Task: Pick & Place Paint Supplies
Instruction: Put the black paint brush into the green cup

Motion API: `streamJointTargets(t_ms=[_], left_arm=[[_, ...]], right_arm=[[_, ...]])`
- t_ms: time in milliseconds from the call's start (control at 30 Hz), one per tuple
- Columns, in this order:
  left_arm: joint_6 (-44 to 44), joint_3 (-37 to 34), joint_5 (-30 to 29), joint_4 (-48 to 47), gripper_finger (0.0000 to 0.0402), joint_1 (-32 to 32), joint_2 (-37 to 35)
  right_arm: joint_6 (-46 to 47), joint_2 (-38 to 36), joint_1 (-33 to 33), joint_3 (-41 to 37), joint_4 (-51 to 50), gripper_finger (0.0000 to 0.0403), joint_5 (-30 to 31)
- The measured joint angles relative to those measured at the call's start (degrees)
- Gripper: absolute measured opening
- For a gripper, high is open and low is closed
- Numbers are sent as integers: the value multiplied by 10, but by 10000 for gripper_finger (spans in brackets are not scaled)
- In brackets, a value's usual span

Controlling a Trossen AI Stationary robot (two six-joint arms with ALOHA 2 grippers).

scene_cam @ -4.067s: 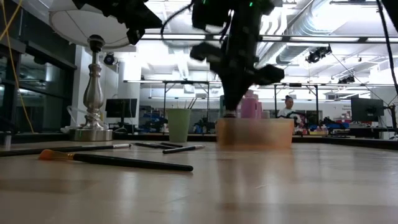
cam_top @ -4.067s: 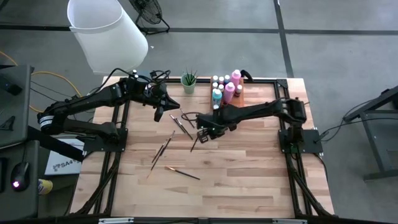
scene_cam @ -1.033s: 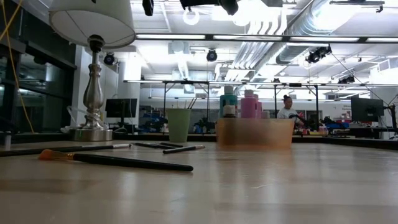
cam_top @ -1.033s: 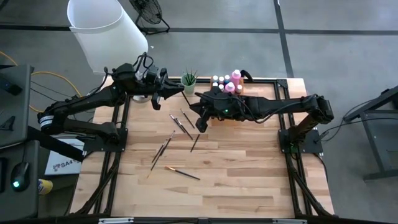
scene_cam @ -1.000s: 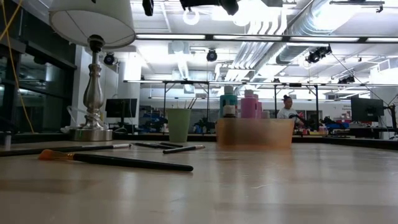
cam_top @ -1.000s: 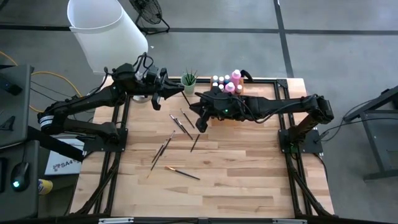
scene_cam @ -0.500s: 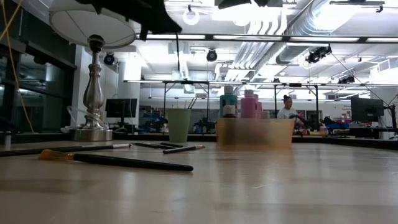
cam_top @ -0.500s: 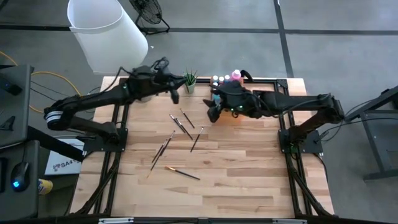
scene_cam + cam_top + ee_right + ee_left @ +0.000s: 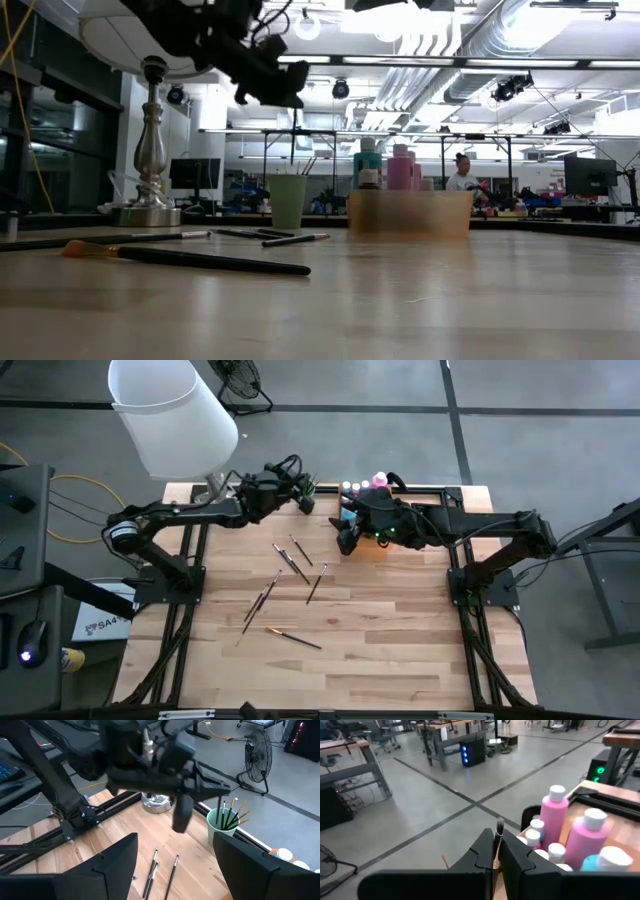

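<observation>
The left gripper (image 9: 493,851) is squeezed tight on a thin paintbrush (image 9: 499,826) with a small pale tip, holding it up in the air right by the green cup (image 9: 306,498) at the back edge of the table (image 9: 400,630). The right gripper (image 9: 344,543) has its two fingers spread wide with nothing in them, and it hangs just beside the box of paint bottles (image 9: 366,488), which are pink and teal with pale round caps. More thin dark brushes (image 9: 292,560) lie flat on the wood in the middle of the table, and a few stand in the green cup.
</observation>
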Motion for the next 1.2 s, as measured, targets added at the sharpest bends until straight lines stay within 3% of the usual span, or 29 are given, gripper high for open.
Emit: streamJointTargets(t_ms=[200, 500, 733, 967, 1067, 1200], left_arm=[[-1, 0, -35, 41, 13, 18, 52], [-7, 0, -31, 44, 21, 48, 70], [13, 0, -3, 38, 60, 48, 70], [20, 0, 14, 37, 132, 48, 70], [13, 0, 25, 15, 152, 48, 51], [5, 0, 81, -7, 158, 48, 5]], right_arm=[[0, 0, 0, 0, -1, 252, 0], [-1, 0, 0, 0, -3, 252, -2], [-2, 0, 0, 0, -3, 252, -2], [5, 0, 0, 0, -3, 252, -3], [29, 0, 0, 0, -3, 252, -5], [55, 0, 0, 0, -3, 252, -33]])
